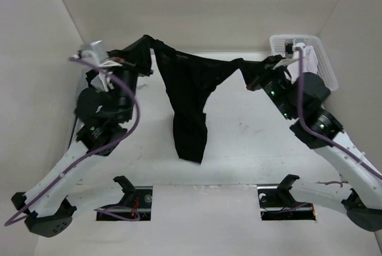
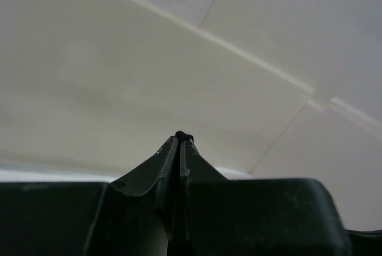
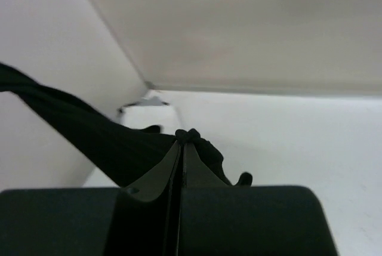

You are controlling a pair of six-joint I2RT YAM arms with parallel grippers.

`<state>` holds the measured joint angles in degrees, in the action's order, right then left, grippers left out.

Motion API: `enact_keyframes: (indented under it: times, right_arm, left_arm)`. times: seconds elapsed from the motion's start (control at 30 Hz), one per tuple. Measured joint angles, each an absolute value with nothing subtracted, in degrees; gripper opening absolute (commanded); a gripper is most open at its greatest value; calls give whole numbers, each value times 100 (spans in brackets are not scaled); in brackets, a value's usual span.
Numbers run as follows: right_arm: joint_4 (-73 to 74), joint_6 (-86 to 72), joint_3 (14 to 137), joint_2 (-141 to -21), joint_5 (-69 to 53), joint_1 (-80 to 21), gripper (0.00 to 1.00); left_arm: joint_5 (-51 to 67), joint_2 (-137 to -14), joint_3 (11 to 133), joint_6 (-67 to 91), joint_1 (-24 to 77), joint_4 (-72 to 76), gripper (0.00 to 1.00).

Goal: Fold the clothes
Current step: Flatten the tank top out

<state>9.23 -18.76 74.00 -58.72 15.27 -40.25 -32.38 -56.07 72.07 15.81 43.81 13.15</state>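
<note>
The left gripper (image 2: 181,140) is pinched tight, seemingly on a sliver of the clothes (image 1: 190,98). The right gripper (image 3: 182,144) clamps the fabric too, which hangs stretched between both.

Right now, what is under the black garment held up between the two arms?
Bare white table shows around the black garment. The strip beneath its hanging middle is covered in the top view, and neither wrist camera looks there, so nothing under it can be confirmed.

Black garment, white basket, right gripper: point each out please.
black garment (image 1: 190,119), top external view, hanging middle section.
white basket (image 1: 323,59), top external view, right side wall.
right gripper (image 3: 182,142), right wrist view, tips of shut jaws.
</note>
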Motion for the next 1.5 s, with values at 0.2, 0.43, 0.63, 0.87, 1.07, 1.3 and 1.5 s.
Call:
enact_keyframes:
  times: [0.2,0.43,0.63,0.87,1.07,1.3,1.5]
  right_arm:
    - [1055,-1490,8527,-5137,1848,-5841,0]
    - [943,-19,9850,-5201,3472,-8910,0]
    - [429,980,9395,-5391,4224,-8879,0]
    - [454,-471,8444,-5892,2018,-4313,1]
    - [-58,-1857,8656,-8512,-12,-1774,12]
    - [548,-2735,9301,-11080,-475,-1074,39]
    - [202,-3089,8246,-10005,-355,-1293,10]
  left_arm:
    - [-3258,-4742,7929,1109,5175,1634,3]
    - [-3157,-4604,8429,731,5835,1739,2]
    - [-3280,-4740,8418,561,5760,1741,4]
    - [-3417,-5594,7485,405,4318,2460,5]
    - [-3129,-7669,6965,1315,2790,2335,14]
    - [-2805,-9618,7301,1909,2209,1433,37]
    - [-2700,-9028,7004,2257,2202,1304,33]
